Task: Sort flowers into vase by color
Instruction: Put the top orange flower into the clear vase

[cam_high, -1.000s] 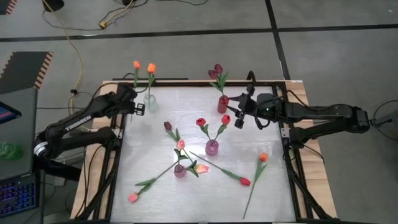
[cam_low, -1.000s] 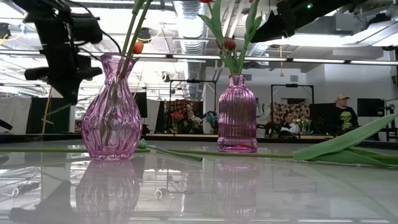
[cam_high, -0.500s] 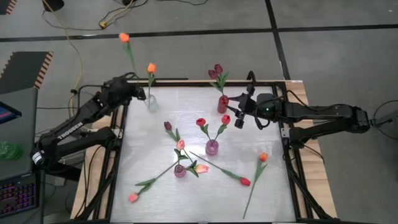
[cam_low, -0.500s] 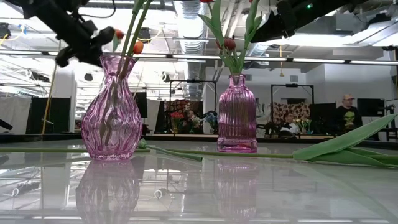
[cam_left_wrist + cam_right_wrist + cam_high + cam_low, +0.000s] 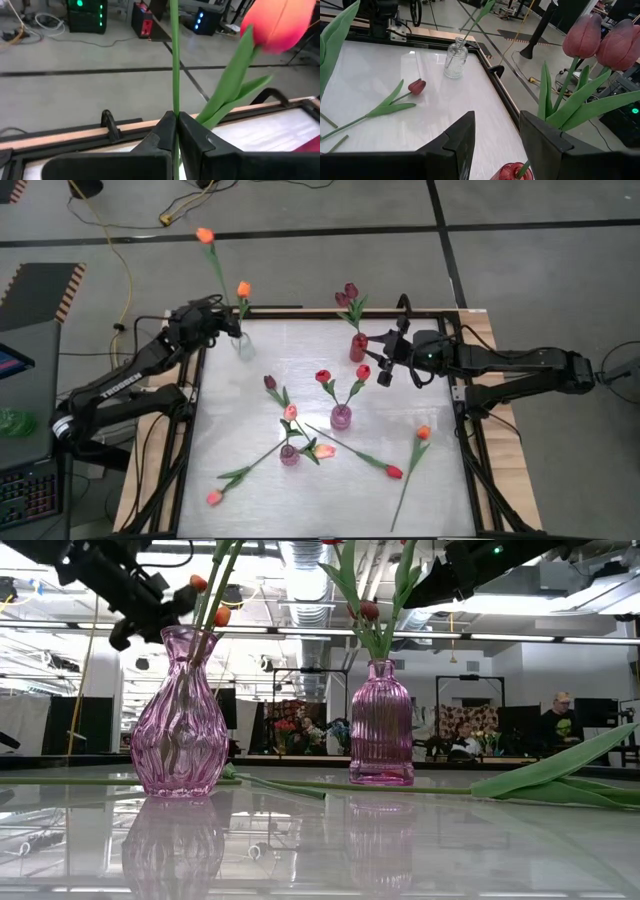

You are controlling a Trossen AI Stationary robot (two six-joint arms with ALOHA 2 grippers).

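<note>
while the left end effector (image 5: 222,323) is clamped on an orange tulip's stem (image 5: 214,265), its long axis tilts up and outward beyond the bench (image 5: 250,490) edge, just beside the clear vase (image 5: 242,344); right end effector (image 5: 385,358) waits, fingers apart, near the red vase (image 5: 358,348). stem's lower end is hidden.

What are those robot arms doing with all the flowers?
They are sorting tulips into vases by color. The left gripper is shut on the stem of an orange tulip, holding it above the clear vase, which already has one orange tulip. The right gripper is open beside the red vase with the maroon tulips. More tulips lie on the table, not yet sorted.
</note>
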